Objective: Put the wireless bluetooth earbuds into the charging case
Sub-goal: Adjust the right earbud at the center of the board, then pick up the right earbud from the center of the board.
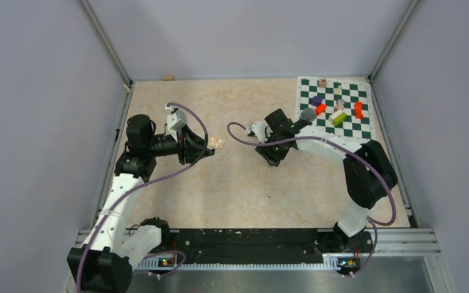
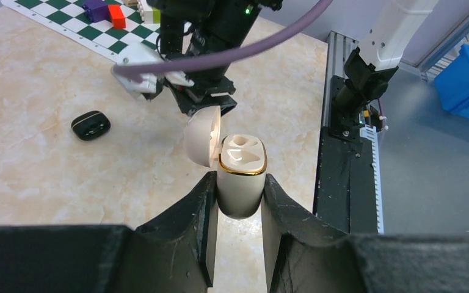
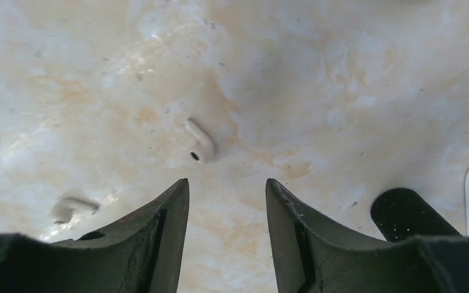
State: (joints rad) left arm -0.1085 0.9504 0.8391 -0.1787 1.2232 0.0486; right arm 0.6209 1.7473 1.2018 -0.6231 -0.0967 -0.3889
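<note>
The left jaws pinch the cream case (image 2: 242, 160) by its lower body. It stands upright between them, lid (image 2: 203, 135) hinged back and both sockets showing. The right jaws are spread and point down at the bench (image 3: 342, 91). One whitish earbud (image 3: 200, 141) lies on the bench just ahead of their tips; a second (image 3: 73, 207) lies blurred off to one side. A small black oval thing (image 2: 90, 125) rests on the bench, apart from the case. Coloured blocks (image 1: 338, 117) sit on the chequered mat (image 1: 355, 129) at the far right.
</note>
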